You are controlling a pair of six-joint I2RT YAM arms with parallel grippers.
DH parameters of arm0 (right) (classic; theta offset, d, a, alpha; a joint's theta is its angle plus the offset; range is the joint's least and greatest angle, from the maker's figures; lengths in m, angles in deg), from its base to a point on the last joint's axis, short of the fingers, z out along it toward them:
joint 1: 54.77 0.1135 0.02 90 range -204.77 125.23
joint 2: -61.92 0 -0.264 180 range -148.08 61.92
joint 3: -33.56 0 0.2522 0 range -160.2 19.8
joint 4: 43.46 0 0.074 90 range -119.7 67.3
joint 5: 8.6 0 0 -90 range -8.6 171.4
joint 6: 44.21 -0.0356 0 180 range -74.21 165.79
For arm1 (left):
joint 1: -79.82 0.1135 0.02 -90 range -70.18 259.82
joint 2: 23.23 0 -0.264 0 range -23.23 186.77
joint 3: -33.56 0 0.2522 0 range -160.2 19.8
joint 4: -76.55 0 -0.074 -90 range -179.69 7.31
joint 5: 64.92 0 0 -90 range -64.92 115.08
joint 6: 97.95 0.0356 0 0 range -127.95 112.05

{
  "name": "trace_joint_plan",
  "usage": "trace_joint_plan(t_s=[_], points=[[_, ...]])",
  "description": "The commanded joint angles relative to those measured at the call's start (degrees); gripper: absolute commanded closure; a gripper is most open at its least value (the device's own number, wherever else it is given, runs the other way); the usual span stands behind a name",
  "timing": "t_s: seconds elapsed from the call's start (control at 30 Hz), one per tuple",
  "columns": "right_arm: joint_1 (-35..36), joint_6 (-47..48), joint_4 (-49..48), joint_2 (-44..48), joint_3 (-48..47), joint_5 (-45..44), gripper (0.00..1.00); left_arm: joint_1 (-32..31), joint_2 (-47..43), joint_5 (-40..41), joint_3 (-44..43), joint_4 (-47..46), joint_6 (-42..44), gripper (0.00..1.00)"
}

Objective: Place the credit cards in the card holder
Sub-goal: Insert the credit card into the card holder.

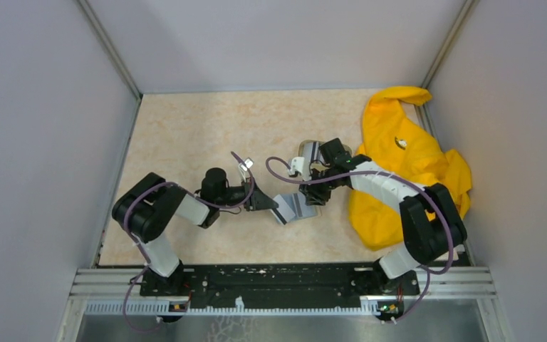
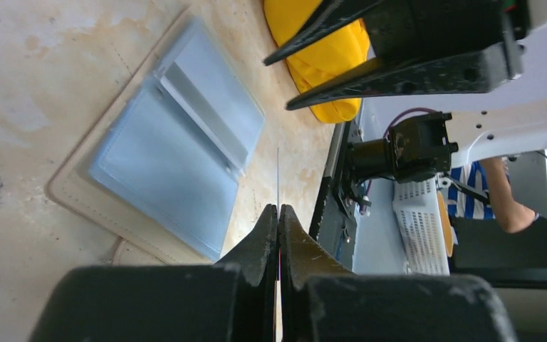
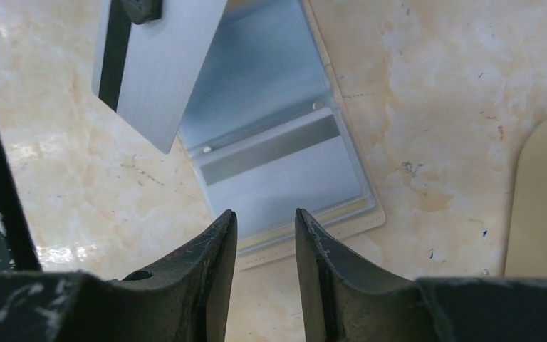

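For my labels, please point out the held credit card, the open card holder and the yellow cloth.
credit card (image 3: 160,64): right wrist view, middle of its grey face.
card holder (image 3: 285,178): right wrist view, its lower blue pocket.
yellow cloth (image 1: 388,117): top view, its upper part.

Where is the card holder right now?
Top view: the card holder lies open mid-table, between the left gripper, gripping a credit card, and the right gripper, left of the yellow cloth.
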Motion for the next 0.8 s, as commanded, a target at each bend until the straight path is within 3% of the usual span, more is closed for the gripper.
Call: trace_joint_plan(t_s=[0.0,0.33,0.77], points=[[1.94,2.13,-2.19,-3.23,-0.72,-6.67,0.65,0.41,4.61,-6.06,-1.50,-8.49,-4.45,1.00],[2.75,0.60,-1.04,-8.27,-2.23,-14.43,0.65,0.94,10.21,-7.17,-4.19,-7.55,-3.77,1.00],[3.17,0.15,0.50,-9.57,-3.37,-16.09,0.66,0.93,13.11,-6.16,-8.92,-0.76,-0.57,1.00]])
